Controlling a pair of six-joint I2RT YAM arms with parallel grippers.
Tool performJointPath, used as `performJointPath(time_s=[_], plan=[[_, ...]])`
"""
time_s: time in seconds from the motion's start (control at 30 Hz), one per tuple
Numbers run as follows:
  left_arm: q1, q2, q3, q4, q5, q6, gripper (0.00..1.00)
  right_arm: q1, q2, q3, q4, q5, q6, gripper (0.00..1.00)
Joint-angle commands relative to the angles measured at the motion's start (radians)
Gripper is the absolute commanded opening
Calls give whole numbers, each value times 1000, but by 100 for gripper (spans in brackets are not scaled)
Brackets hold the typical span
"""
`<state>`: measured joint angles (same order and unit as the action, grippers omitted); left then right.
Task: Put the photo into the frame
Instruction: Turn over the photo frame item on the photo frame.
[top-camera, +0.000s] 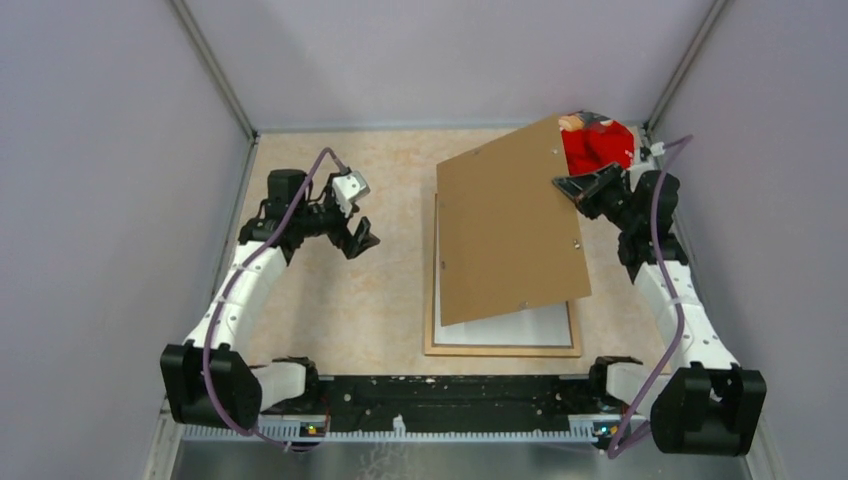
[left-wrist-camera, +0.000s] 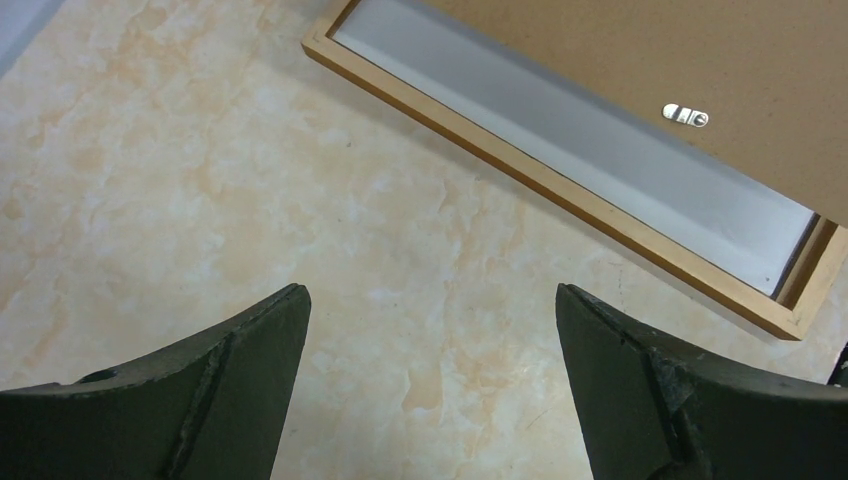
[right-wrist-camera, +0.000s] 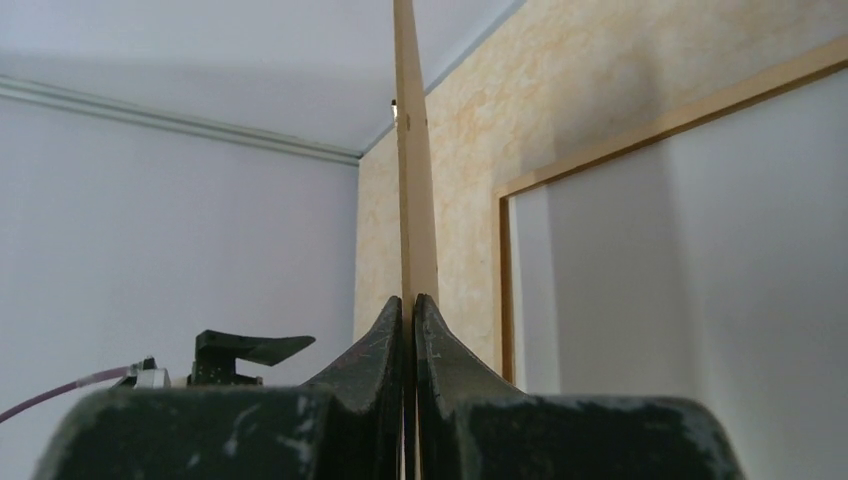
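Status: photo (top-camera: 520, 326) looks already seated. It lies white back up inside the frame (top-camera: 500, 350), which sits back-side up on the surface (top-camera: 330, 320), right of centre and close to the near edge. White fills the opening wherever it's visible. The far part is hidden, so I can't confirm all four corners are in.

Right gripper (right-wrist-camera: 409, 305) is clenched on the right edge of the brown backing board (top-camera: 505, 230). The board is tilted and skewed over the frame: its near-left part is low over the photo, and its far-right corner is raised towards the far right corner of the surface. From the right wrist view the board runs edge-on between the jaws, and the grip looks thin but square. A metal tab (left-wrist-camera: 686, 115) shows on the board's top face.

Left gripper (left-wrist-camera: 430, 300) is released, jaws wide, holding nothing. It hovers over bare surface left of the frame, well apart from it.

A red object (top-camera: 597, 145) sits in the far right corner behind the right arm. Can't tell what it is.

Done, I'd say: photo in the frame.
Left, by my read: square the board to the opening, lower it into the recess over the photo, let go. The board is rotated against the frame, so it needs a twist before it drops in. Risk: a dragging edge nudges the photo out of register.
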<state>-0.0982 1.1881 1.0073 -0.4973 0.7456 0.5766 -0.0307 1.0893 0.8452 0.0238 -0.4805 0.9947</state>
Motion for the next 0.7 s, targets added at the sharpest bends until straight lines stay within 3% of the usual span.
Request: performJointPath(time_s=[0.0, 0.27, 0.67], plan=[[-23, 53, -7, 54, -19, -33, 98, -29, -99, -106, 239, -13, 65, 0], [-73, 113, 0, 83, -67, -119, 98, -60, -105, -226, 295, -52, 29, 0], [-84, 133, -8, 80, -79, -130, 98, -83, -27, -317, 410, -93, 71, 0]])
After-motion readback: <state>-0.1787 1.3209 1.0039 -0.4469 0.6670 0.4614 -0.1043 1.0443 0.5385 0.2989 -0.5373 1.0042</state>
